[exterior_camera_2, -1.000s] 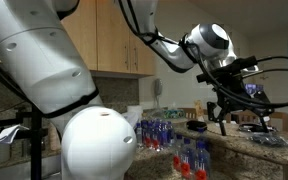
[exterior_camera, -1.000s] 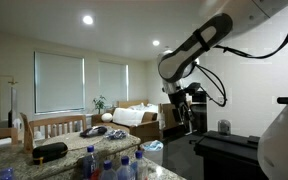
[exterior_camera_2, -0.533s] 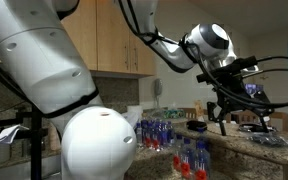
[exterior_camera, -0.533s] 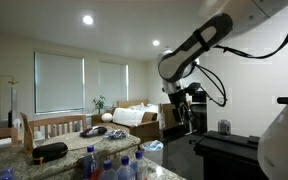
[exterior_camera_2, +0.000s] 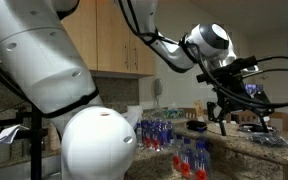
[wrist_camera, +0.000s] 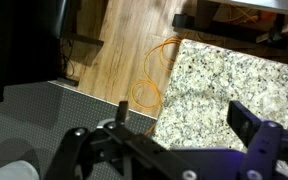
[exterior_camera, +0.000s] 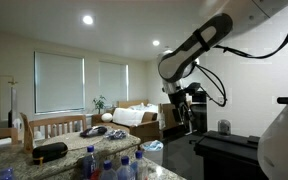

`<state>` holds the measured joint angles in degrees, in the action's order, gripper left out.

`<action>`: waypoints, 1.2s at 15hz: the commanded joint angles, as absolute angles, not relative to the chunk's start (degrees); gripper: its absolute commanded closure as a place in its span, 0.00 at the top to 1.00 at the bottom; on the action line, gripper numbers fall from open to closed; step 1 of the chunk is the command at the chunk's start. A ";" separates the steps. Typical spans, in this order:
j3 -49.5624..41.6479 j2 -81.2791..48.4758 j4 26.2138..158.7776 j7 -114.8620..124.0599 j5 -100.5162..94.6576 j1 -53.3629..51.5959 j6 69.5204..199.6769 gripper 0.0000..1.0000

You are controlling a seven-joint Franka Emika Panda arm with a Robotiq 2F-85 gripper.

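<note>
Gripper (exterior_camera_2: pixel 222 110): black casing, matt; plastic or metal cannot be told.
Arm shell (exterior_camera_2: pixel 34 60): white plastic, smooth and glossy, highlights seen.
Counter (wrist_camera: pixel 239 75): speckled granite-like stone, polished, grey and cream grain.
Floor (wrist_camera: pixel 124 40): wood planks, warm brown, satin sheen.
Grey surface (wrist_camera: pixel 44 115): finely stippled, matt; material not determined.
Cable (wrist_camera: pixel 156 80): orange, smooth plastic sheath.
Bottles (exterior_camera_2: pixel 164 132): clear plastic, glossy, blue caps.
Cabinets (exterior_camera_2: pixel 114 35): light wood, smooth, low sheen.
Chair (exterior_camera: pixel 54 125): pale wood, smooth.
</note>
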<state>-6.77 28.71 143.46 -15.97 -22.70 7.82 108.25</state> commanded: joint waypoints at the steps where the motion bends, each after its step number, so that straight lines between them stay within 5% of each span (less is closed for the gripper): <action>1: -7.29 28.73 143.36 -15.75 -22.92 7.19 108.05 1.00; 18: 1.65 27.78 149.33 7.07 -1.08 -2.78 124.67 1.00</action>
<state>2.35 27.72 149.09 5.62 -5.61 -2.97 121.84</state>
